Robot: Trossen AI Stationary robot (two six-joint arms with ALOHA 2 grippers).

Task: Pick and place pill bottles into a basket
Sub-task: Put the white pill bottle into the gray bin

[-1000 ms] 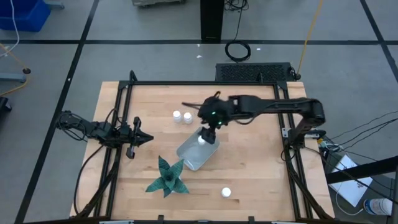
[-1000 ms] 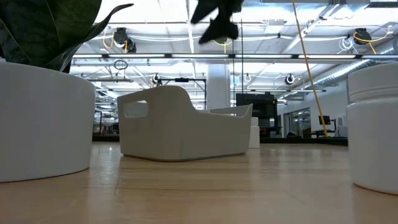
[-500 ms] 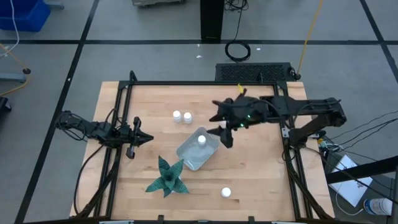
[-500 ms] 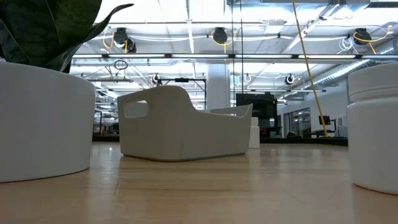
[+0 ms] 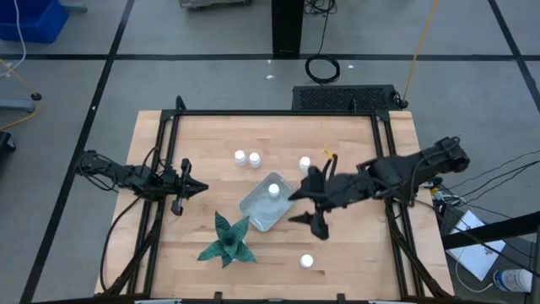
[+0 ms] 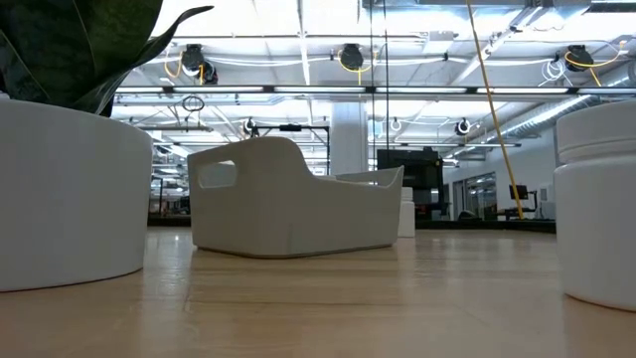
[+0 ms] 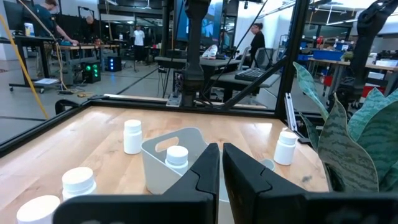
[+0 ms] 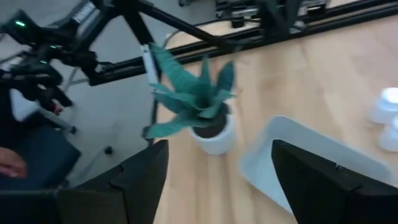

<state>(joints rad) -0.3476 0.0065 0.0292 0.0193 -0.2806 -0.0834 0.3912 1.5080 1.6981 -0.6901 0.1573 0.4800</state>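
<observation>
The basket (image 5: 268, 204) lies mid-table with one pill bottle (image 5: 272, 190) standing inside it; they also show in the left wrist view, the basket (image 7: 163, 163) and the bottle (image 7: 177, 155). Two bottles (image 5: 247, 158) stand beyond it, one (image 5: 305, 162) to its far right, one (image 5: 307, 262) near the front edge. My right gripper (image 5: 305, 207) hangs open and empty just right of the basket, above the table; its wrist view (image 8: 219, 149) looks at the basket (image 8: 298, 162). My left gripper (image 5: 192, 187) waits shut at the table's left (image 7: 219, 163).
A green spiky plant (image 5: 226, 241) in a white pot stands near the front, left of the basket; its pot fills the low view's left (image 6: 70, 189). A black frame (image 5: 270, 113) runs around the table. Bare wood lies right of the basket.
My right gripper has left its place over the basket, risen out of the low view, and swung toward the table's right and near edge. The bottle in the basket stays put. The bottle at the basket's far right, earlier hidden under the arm, shows now.
</observation>
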